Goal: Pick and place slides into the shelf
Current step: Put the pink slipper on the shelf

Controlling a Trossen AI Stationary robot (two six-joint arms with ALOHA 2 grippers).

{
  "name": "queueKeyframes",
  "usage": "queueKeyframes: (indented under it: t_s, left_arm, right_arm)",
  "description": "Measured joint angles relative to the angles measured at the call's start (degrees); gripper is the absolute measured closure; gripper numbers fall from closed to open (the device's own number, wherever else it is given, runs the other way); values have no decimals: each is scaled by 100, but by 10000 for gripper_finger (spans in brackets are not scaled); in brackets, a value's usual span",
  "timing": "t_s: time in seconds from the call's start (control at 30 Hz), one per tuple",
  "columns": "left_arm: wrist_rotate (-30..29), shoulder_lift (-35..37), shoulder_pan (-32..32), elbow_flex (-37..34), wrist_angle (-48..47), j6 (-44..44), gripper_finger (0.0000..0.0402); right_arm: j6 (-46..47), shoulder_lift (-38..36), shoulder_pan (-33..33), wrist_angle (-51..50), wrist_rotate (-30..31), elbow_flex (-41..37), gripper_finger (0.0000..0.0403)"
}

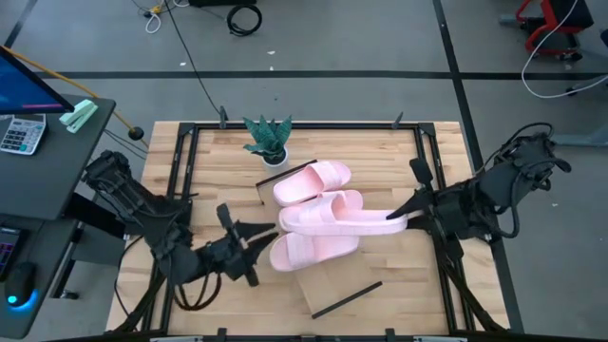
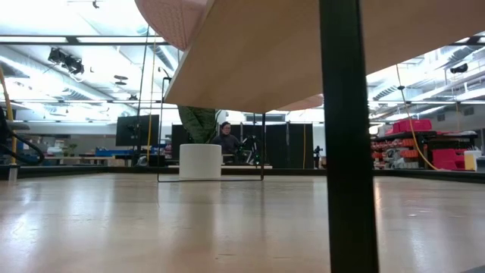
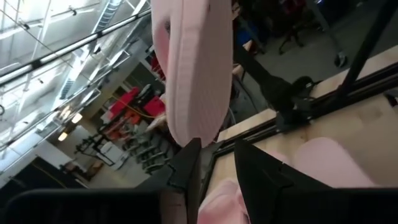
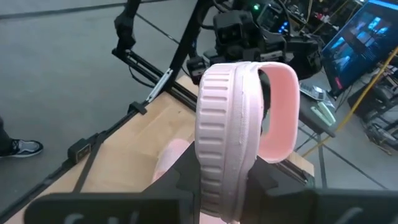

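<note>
**Right fingers gripping one slide**

Left fingers [image 1: 249,249] are opening, empty; right fingers [image 1: 404,217] are pinching the middle slide [image 1: 328,217], lifted over the shelf [image 1: 328,290]. Overlapping foam is risking a snag or slip. A plant [image 1: 269,141] is standing on the wooden table [image 1: 209,161]; a person is sitting in the workshop behind.

Robotics lab; ceiling trusses [image 2: 91,42]; floor cables [image 1: 560,57]; monitors [image 4: 364,31]

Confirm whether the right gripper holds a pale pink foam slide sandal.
Yes: the right gripper is clamped on a ribbed pale pink foam slide sandal.
</note>
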State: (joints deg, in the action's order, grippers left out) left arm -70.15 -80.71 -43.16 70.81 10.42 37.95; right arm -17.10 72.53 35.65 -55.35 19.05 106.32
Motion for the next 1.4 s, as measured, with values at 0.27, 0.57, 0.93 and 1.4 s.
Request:
queueKeyframes:
  t_s: [0.27, 0.57, 0.93, 1.4]
  left_arm:
    - [-83, 2, 6, 0, -1, -588, 260]
    - [-70, 2, 101, -2, 2, -757, 161]
    - [459, 7, 339, -5, 151, -1349, 142]
    - [1140, 11, 403, -11, 598, -1373, 291]
  right_arm:
    - [58, 52, -193, 143, -346, 1, 339]
    - [320, 96, -211, 212, -624, 2, 339]
    - [321, 128, -213, 227, -734, 2, 339]
    - [319, 129, -236, 186, -752, 11, 339]
